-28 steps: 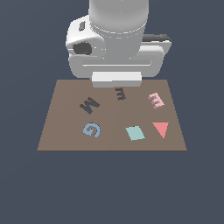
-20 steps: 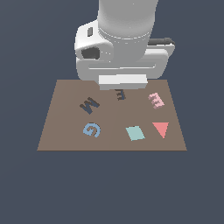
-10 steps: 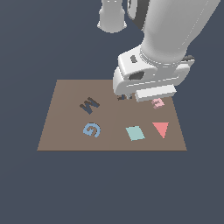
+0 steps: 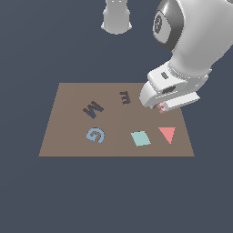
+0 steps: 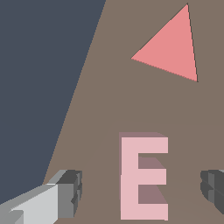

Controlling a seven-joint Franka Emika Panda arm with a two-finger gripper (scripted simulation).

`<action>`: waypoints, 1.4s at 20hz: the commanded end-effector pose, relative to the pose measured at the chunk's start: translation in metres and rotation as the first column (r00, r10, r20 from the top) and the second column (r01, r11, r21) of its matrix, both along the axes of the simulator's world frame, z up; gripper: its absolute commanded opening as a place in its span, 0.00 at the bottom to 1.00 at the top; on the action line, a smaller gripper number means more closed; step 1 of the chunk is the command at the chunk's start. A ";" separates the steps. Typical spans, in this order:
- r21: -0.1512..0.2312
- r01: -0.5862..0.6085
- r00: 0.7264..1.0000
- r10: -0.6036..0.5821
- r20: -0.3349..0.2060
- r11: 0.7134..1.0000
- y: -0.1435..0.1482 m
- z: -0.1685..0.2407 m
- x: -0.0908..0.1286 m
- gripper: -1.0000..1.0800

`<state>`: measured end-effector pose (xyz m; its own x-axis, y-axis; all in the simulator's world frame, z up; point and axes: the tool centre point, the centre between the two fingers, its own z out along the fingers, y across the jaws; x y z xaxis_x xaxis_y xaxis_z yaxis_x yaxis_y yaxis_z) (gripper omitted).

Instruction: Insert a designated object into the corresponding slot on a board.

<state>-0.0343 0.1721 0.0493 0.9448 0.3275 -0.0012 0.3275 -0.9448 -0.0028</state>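
Exterior view: pink E (image 4: 161,108) lies flat on the board (image 4: 63,132), near the edge on the exterior view's right, mostly hidden under the arm's hand. E slot (image 4: 124,97) is well apart, toward the exterior view's left.

Wrist view: pincer (image 5: 142,189) wide open, fingers (image 5: 70,192) straddling the pink E (image 5: 143,179), clear on both sides, holding nothing. You're likely handling a light, rigid block; take it across the flat outer sides, centred.

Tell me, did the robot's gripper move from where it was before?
Yes. The gripper swung toward the exterior view's right, away from the E-shaped slot, and now sits open around the pink E on the board.
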 end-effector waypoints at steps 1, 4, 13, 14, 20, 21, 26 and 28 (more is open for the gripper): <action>0.000 -0.009 1.000 0.009 0.004 1.000 0.004 -0.003 0.000 0.96; -0.002 -0.005 1.000 0.005 0.003 1.000 0.002 -0.002 0.001 0.96; -0.002 0.001 1.000 -0.001 0.002 1.000 -0.001 -0.010 0.001 0.96; -0.002 0.001 1.000 -0.001 0.002 1.000 -0.001 -0.013 0.001 0.96; -0.002 0.002 1.000 -0.002 0.002 1.000 -0.002 -0.019 0.001 0.00; -0.002 0.002 1.000 -0.002 0.002 1.000 -0.002 -0.019 0.001 0.00; -0.002 0.002 1.000 -0.002 0.002 1.000 -0.002 -0.019 0.001 0.00; -0.002 0.002 1.000 -0.002 0.002 1.000 -0.002 -0.019 0.001 0.00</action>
<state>-0.0332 0.1707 0.0302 0.9455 0.3257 0.0001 0.3257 -0.9455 -0.0001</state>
